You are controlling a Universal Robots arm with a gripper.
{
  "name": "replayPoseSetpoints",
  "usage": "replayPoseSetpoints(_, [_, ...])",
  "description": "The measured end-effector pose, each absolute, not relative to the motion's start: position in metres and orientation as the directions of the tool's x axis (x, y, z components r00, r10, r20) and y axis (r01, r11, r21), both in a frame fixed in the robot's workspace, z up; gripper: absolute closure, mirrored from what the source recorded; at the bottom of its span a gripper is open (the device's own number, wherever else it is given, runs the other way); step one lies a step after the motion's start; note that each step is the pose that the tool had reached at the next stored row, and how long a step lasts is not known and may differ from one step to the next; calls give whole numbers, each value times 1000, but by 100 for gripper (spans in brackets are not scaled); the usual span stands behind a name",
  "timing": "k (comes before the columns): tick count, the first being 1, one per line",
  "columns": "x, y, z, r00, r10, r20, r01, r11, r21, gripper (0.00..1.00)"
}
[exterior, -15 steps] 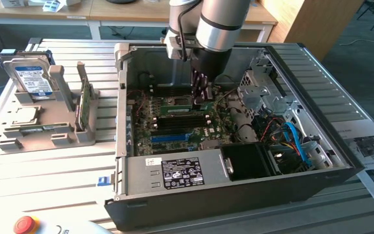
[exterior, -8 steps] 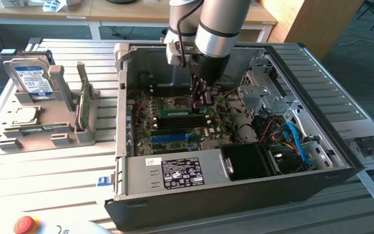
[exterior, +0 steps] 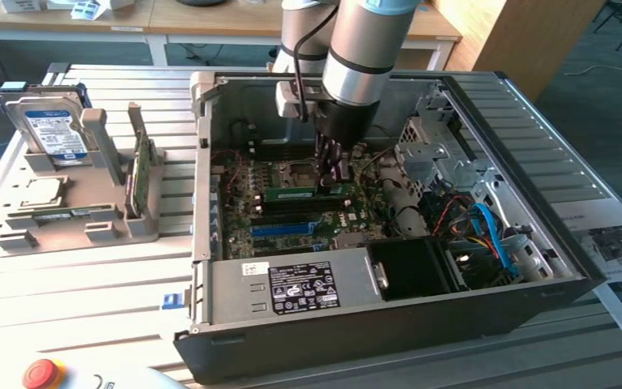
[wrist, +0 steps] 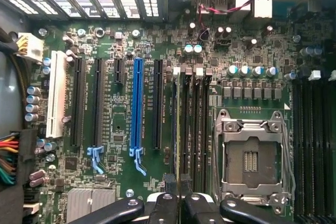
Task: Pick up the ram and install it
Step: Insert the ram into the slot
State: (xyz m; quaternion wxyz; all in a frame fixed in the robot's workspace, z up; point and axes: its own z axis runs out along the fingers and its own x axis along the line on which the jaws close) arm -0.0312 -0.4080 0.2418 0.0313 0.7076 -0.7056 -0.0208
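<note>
The ram (exterior: 289, 194) is a narrow green stick standing on its long edge along the black memory slots (wrist: 195, 124) of the motherboard, beside the CPU socket (exterior: 295, 172). In the wrist view I see it edge-on as a thin pale line (wrist: 177, 124) running away from the fingers. My gripper (exterior: 333, 185) reaches straight down into the open computer case (exterior: 398, 324) and is shut on one end of the ram. Its two black fingertips (wrist: 169, 192) sit close together with the stick's edge between them. I cannot tell whether the ram is fully seated in its slot.
A long blue slot (wrist: 137, 103) and black expansion slots lie beside the memory slots. The metal CPU socket (wrist: 252, 156) is on the other side. A power supply (exterior: 289, 284), drive cage (exterior: 440, 154) and cables (exterior: 484, 227) crowd the case. A rack (exterior: 74, 219) outside holds a hard drive (exterior: 52, 130) and an upright green card (exterior: 138, 174).
</note>
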Motion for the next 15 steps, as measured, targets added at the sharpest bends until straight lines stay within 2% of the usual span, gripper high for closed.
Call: replayPoseSetpoints(15, [-31, -408, 239, 3, -1000, 15, -997, -2, 74, 88])
